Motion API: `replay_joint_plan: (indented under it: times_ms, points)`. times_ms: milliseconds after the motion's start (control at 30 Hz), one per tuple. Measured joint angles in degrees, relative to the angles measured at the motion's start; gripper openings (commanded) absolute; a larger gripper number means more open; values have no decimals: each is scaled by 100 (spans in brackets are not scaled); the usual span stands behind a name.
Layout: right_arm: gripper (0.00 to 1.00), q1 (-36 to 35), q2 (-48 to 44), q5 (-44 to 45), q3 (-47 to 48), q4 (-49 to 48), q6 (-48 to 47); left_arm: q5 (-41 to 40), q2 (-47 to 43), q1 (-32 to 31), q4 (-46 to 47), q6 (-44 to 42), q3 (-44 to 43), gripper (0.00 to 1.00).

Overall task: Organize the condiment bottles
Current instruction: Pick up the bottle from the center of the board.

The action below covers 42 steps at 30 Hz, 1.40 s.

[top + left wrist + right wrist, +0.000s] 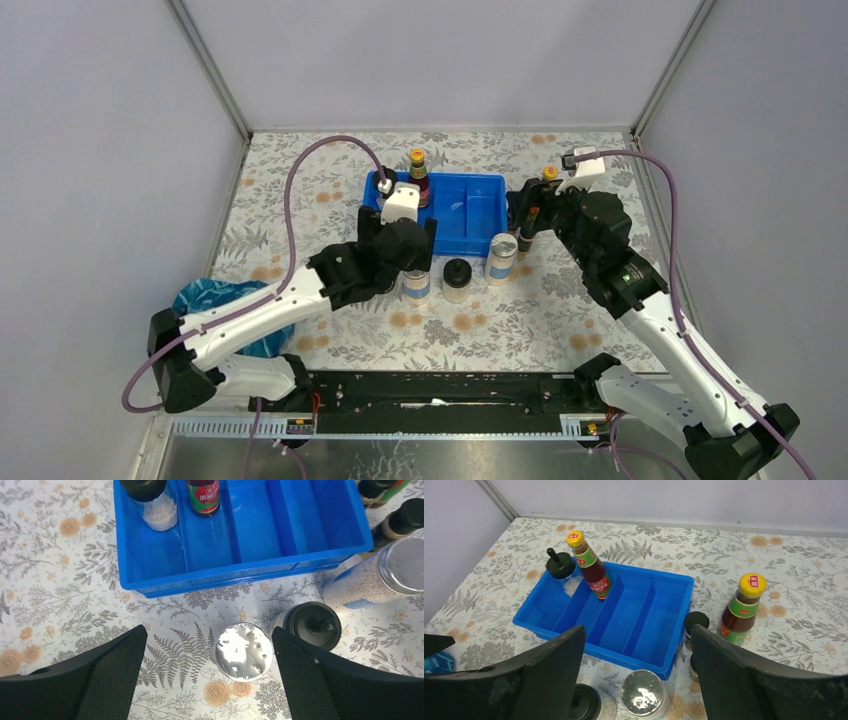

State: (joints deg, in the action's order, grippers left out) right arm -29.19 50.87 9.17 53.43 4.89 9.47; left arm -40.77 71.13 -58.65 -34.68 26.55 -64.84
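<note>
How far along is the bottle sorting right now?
Done: two of eight stand in the blue tray, a black-domed jar and a red-labelled bottle, in adjacent compartments. In hand: nothing gripped; the open left gripper hovers over a silver-lidded jar. Left outside: that jar, the second silver-lidded jar, the other black-domed jar, two tiny black-capped bottles and a yellow-capped bottle. The right gripper is open.
</note>
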Motion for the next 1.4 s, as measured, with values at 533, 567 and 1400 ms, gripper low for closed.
replay_joint_plan:
  times_ms: [533, 567, 1400]
  points:
    - [85, 0, 70, 369, -328, -7, 74, 1582, 935, 472, -297, 221, -232, 99]
    - [85, 0, 72, 374, -332, -9, 76, 1631, 962, 472, -302, 223, -232, 99]
    - [86, 0, 72, 387, -382, -111, 85, 1858, 1088, 474, -474, 282, -247, 92]
